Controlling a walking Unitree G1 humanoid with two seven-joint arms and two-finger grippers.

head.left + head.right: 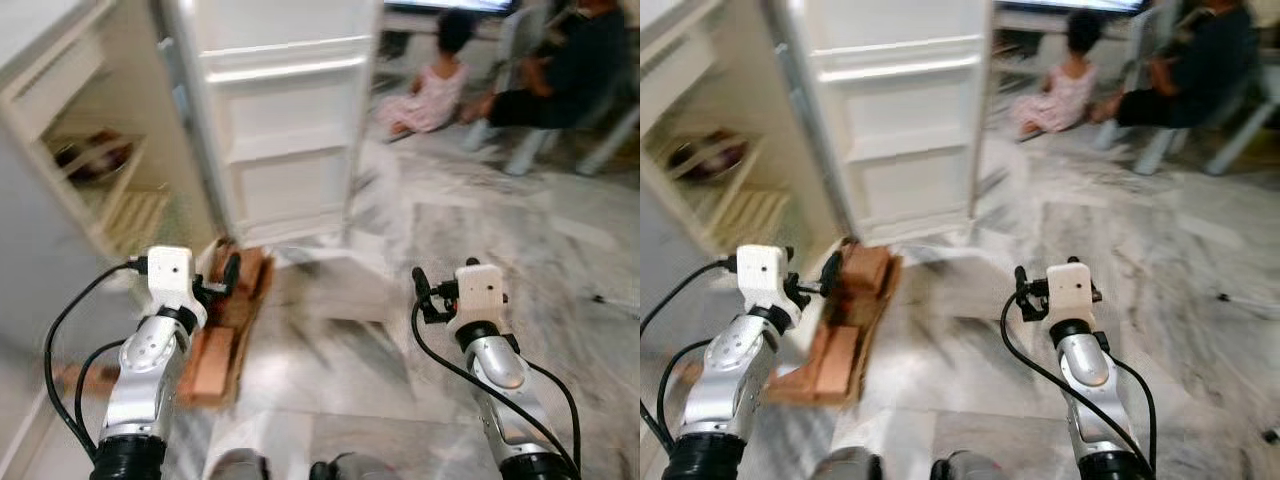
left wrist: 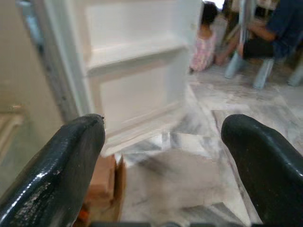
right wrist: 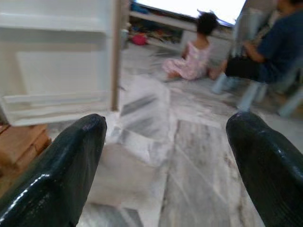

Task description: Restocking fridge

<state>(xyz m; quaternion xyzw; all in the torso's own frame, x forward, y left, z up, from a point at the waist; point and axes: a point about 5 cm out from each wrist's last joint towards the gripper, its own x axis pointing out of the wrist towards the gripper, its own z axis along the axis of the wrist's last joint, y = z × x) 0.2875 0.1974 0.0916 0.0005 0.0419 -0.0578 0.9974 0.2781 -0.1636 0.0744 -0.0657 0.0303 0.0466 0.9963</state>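
The white fridge stands open at the left, its door (image 1: 285,130) swung out ahead of me with bare door racks. Inside, a dark bowl (image 1: 90,155) rests on a shelf (image 1: 125,195). A stack of reddish-brown bricks lies on the floor at the foot of the fridge. My left gripper (image 2: 163,127) hovers open just above that stack, nothing between its fingers. Held out over the marble floor to the right, my right gripper (image 3: 165,125) is open too and holds nothing.
A child in pink (image 1: 430,90) sits on the floor at the back, beside a seated person in dark clothes (image 1: 560,80) and pale chair legs (image 1: 525,150). Grey marble floor (image 1: 480,230) stretches between us. The picture is blurred.
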